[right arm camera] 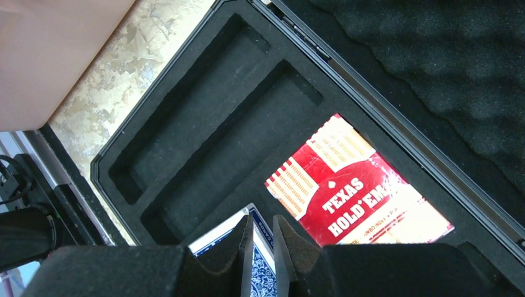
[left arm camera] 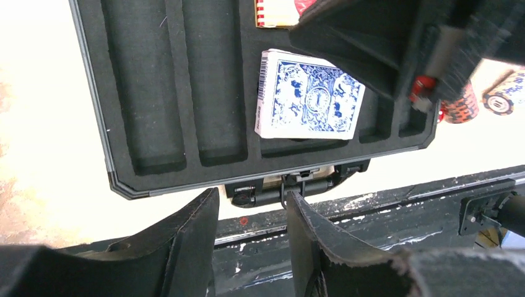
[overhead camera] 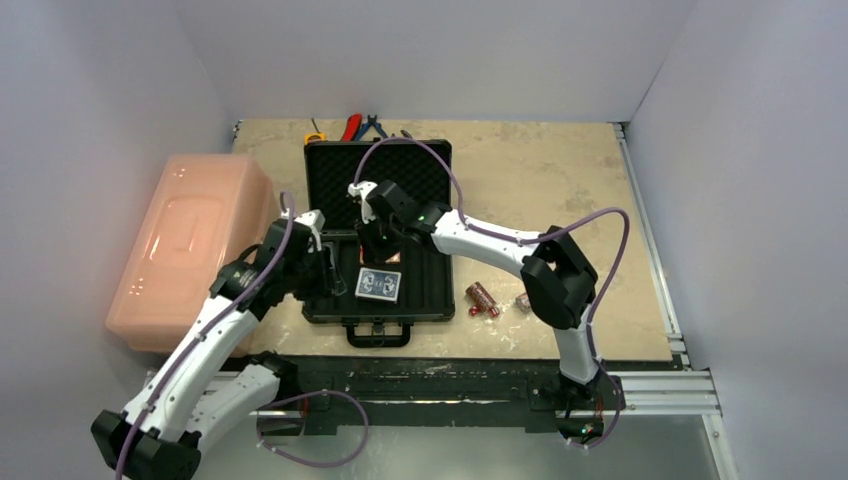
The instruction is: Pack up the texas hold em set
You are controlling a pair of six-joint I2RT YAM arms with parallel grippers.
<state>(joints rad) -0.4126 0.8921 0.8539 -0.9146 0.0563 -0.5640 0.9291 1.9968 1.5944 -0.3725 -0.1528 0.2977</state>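
Observation:
The black case [overhead camera: 400, 175] lies open mid-table, lid back, handle toward the arms. A blue card deck [overhead camera: 378, 285] lies tilted in a front slot of the foam tray [left arm camera: 142, 80]; the red deck [right arm camera: 359, 185] sits flat in the slot behind it. My right gripper [overhead camera: 375, 245] hovers over both decks, its jaws [right arm camera: 262, 218] only a narrow slit apart, with the blue deck [right arm camera: 263, 275] showing below through the gap. My left gripper [left arm camera: 252, 195] stands open and empty at the tray's left front corner. Two chip rolls [overhead camera: 482, 297] [overhead camera: 523, 300] and red dice [overhead camera: 476, 312] lie on the table right of the case.
A large pink bin [overhead camera: 190, 240] stands against the left side, close behind my left arm. Pliers [overhead camera: 352, 125] and a yellow tape measure [overhead camera: 314, 137] lie behind the case lid. Two long foam slots [right arm camera: 216, 124] on the tray's left hold nothing.

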